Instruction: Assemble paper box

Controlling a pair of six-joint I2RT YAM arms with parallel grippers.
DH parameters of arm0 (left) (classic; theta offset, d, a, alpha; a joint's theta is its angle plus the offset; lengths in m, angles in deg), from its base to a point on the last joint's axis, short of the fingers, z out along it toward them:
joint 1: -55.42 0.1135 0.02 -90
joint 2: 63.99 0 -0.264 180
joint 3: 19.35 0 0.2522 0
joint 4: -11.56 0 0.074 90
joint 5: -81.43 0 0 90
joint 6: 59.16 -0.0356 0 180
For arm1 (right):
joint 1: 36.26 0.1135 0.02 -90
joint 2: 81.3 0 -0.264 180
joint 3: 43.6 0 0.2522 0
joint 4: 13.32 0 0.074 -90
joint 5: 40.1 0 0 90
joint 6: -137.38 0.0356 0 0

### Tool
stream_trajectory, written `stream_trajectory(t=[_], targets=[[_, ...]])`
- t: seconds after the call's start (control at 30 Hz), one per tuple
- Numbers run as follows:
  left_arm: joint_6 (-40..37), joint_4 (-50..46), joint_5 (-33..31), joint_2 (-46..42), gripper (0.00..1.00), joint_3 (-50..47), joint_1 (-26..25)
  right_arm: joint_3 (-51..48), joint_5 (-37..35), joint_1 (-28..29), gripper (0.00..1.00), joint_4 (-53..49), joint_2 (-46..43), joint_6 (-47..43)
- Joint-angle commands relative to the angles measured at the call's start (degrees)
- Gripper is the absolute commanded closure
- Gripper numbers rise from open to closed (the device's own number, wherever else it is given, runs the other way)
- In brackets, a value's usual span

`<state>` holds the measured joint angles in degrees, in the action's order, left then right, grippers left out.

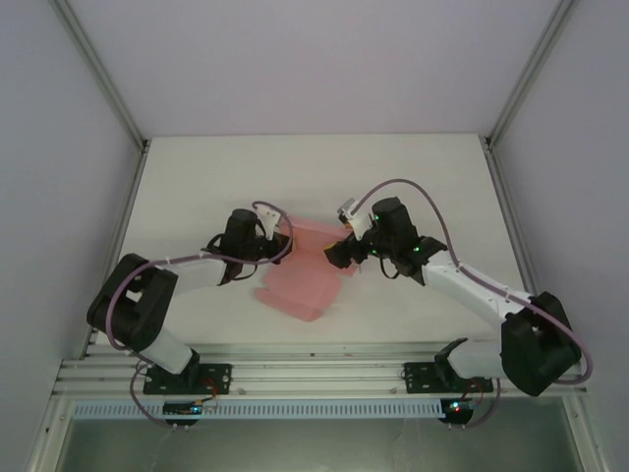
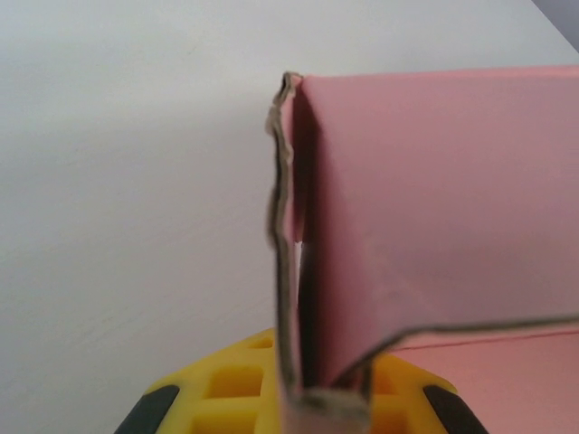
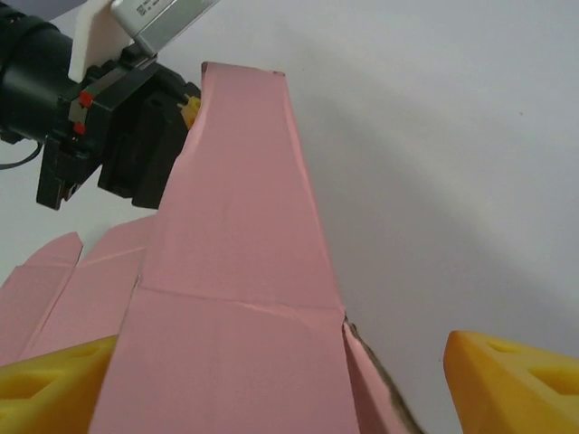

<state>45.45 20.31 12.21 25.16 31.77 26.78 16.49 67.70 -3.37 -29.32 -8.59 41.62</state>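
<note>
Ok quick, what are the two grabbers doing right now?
Left gripper: shut on the box.
Right gripper: open, box between its jaws.

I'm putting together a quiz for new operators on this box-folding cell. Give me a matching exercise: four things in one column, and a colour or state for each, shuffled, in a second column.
Column A
1. paper box
2. table
3. left gripper
4. right gripper

Column B
a. open, straddling the card
b. pink, one flap raised
c. shut on a flap's edge
d. white

Pairs: 1-b; 2-d; 3-c; 4-a
</note>
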Motion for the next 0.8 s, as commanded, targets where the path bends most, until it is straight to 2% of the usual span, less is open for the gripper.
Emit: stream_trajectory(t=[0.0, 0.1, 0.27, 0.4, 0.5, 0.6, 0.77], targets=[[-0.88, -0.36, -0.62, -1.6, 1.0, 1.22, -0.36, 1.02, -4.04, 0.06, 0.09, -1.81, -6.41, 0.37], [-1.42, -0.87, -1.09, -1.6, 1.0, 1.29, -0.31, 1.13, -8.08, -1.77, 0.07, -3.16, -10.51, 2.09], [-1.66, -1.72, -1.52, -1.25, 1.0, 1.75, -0.29, 1.47, -7.49, -5.44, 0.05, -3.5, -12.26, 5.05], [-1.27, -1.61, -1.61, -1.68, 1.0, 1.66, -0.3, 3.19, -8.55, -6.16, 0.07, -7.96, -8.01, 5.06], [-0.62, -1.96, -2.15, -1.6, 1.0, 2.04, -0.34, 3.2, -5.21, -5.42, 0.09, -7.74, -4.38, 4.11], [-0.07, -1.85, -1.9, -1.51, 1.0, 2.19, -0.37, 3.76, -5.11, -3.64, 0.1, -8.2, -0.97, 3.7], [1.88, -1.31, -0.95, -1.26, 1.0, 2.43, -0.28, 3.52, -7.65, -1.04, 0.09, -1.95, 3.14, 4.14]])
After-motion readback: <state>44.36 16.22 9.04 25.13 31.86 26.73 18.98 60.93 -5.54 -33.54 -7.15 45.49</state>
